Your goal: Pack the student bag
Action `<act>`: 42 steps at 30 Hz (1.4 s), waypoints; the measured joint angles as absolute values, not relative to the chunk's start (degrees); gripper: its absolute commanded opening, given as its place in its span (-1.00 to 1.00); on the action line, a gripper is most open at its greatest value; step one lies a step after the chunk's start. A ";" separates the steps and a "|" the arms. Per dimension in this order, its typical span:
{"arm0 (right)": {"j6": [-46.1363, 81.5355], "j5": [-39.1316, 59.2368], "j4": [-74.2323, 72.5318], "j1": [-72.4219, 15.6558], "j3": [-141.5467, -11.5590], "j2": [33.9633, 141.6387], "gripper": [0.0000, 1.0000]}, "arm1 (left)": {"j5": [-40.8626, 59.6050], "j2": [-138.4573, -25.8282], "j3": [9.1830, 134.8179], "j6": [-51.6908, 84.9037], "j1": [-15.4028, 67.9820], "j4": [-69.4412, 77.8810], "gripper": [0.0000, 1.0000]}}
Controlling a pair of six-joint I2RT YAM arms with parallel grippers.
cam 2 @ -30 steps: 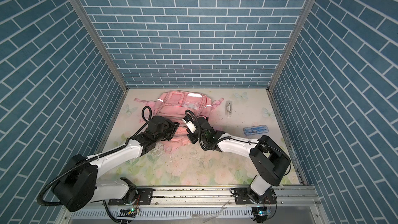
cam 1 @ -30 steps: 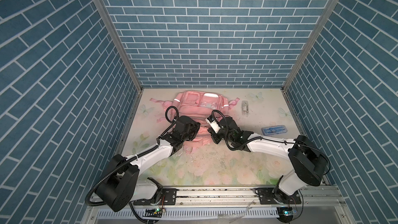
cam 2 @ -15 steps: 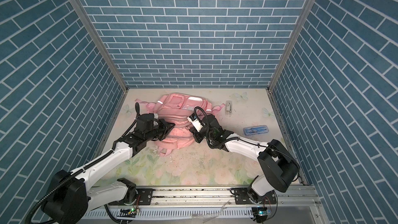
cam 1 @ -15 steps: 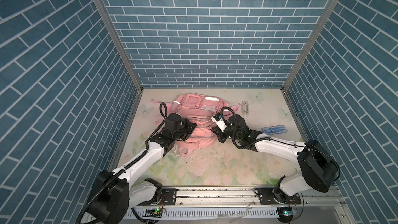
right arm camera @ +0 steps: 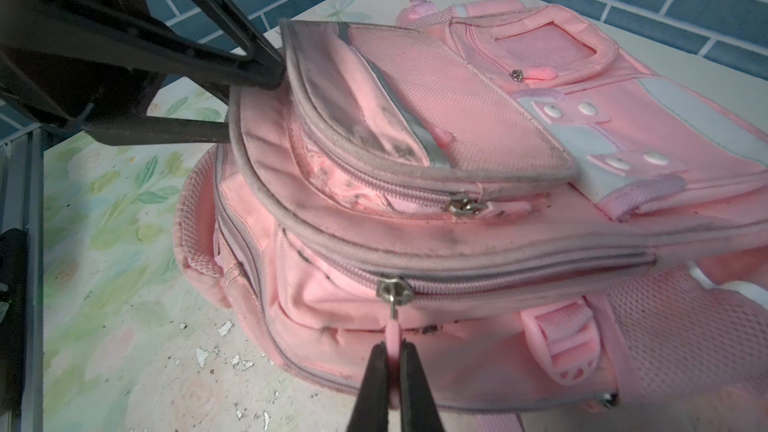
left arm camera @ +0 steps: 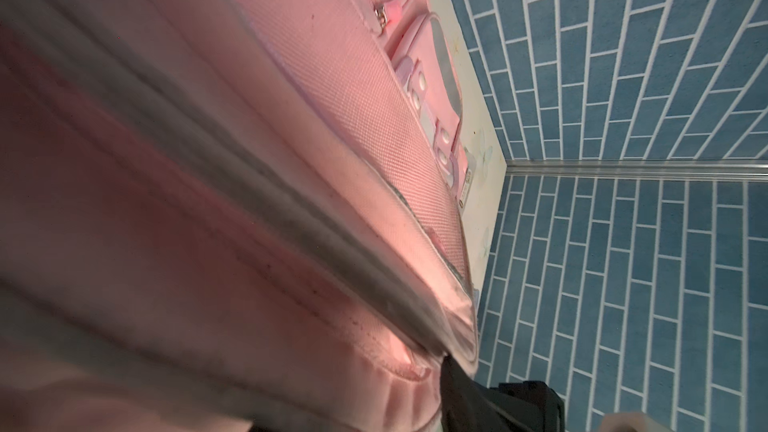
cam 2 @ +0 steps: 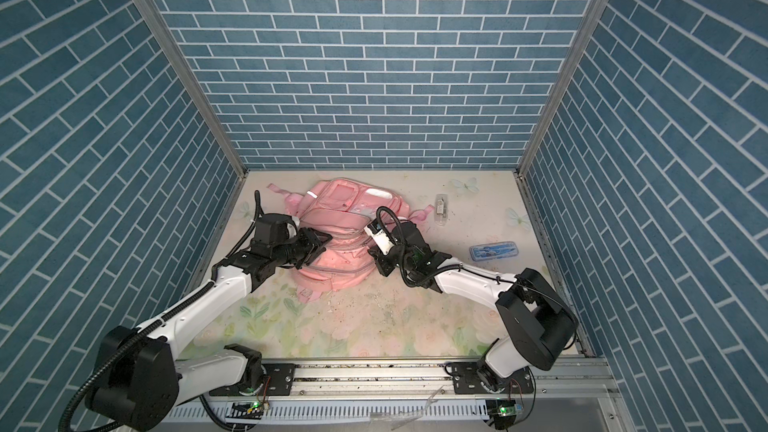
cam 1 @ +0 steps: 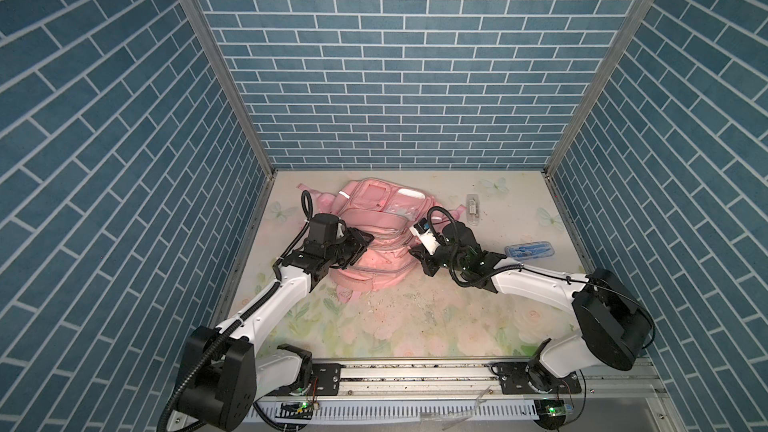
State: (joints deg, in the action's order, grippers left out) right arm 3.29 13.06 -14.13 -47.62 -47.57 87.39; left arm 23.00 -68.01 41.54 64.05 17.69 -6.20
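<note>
Bag (cam 1: 376, 205) (cam 2: 345, 201) (right arm camera: 457, 118): pink, lying with its front pockets up at the back of the table, left of middle, between my two grippers.
Bag, left wrist view (left arm camera: 332, 118): fills most of the frame, very close and partly blurred.
Zip pull (right arm camera: 392, 328): pink tab hanging from a metal slider (right arm camera: 395, 289) on the bag's side zip, on the side toward my right arm.
Right gripper (right arm camera: 392, 351) (cam 1: 417, 256) (cam 2: 375, 257): my jaws are pressed together on the zip pull, pinching it, at the bag's right edge.
Left gripper (right arm camera: 249, 103) (cam 1: 360, 243) (cam 2: 322, 243): my jaws stand spread, with the tips against the bag's left rim.
Table (cam 1: 415, 326): floral sheet, with crumbs (cam 1: 415, 299) just in front of the bag.
Clear packet (cam 1: 473, 209) (cam 2: 441, 209): flat, near the bag's back right corner.
Blue case (cam 1: 530, 251) (cam 2: 493, 251): flat, right of my right gripper, well apart from the bag.
</note>
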 measured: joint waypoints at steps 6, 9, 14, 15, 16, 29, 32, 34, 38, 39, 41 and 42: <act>3.66 11.09 -13.21 -49.28 -49.17 89.19 -1.00 | 10.39 -55.61 36.34 75.05 28.69 -3.55 0.10; 3.66 10.96 -12.69 -49.43 -49.28 89.49 -1.00 | 4.05 -52.58 31.57 83.50 36.60 1.69 0.10; 3.66 10.92 -12.38 -49.50 -49.28 89.52 -1.00 | -5.72 -58.24 28.77 93.51 44.95 6.33 0.10; 3.66 10.92 -12.38 -49.50 -49.28 89.52 -1.00 | -7.35 -59.46 28.77 94.94 46.04 7.31 0.10; 3.66 10.92 -12.38 -49.50 -49.28 89.52 -1.00 | -8.69 -60.27 28.77 95.96 46.74 8.12 0.10; 3.64 10.85 -12.34 -49.67 -49.28 89.52 -1.00 | -22.61 -66.11 29.28 102.52 48.29 12.29 0.17; 3.64 10.63 -12.25 -49.80 -49.28 89.52 -1.00 | -23.99 -68.45 29.30 103.90 47.94 12.64 -0.01; 3.64 10.44 -12.14 -49.91 -49.28 89.52 -1.00 | -24.03 -69.91 28.93 104.71 47.64 13.58 -0.43; 3.62 10.26 -11.35 -50.15 -49.28 89.69 -1.00 | -23.77 -71.35 28.36 104.75 47.20 16.10 -0.97; 3.62 10.17 -11.31 -50.19 -49.28 89.82 -1.00 | -23.57 -71.55 28.36 104.40 47.00 16.49 -1.00; 3.62 9.91 -11.29 -50.19 -49.28 89.93 -1.00 | -22.81 -71.96 28.38 103.44 46.48 16.95 -1.00; 3.62 9.72 -11.31 -50.19 -49.28 89.93 -1.00 | -22.13 -72.12 28.42 102.87 46.09 17.19 -1.00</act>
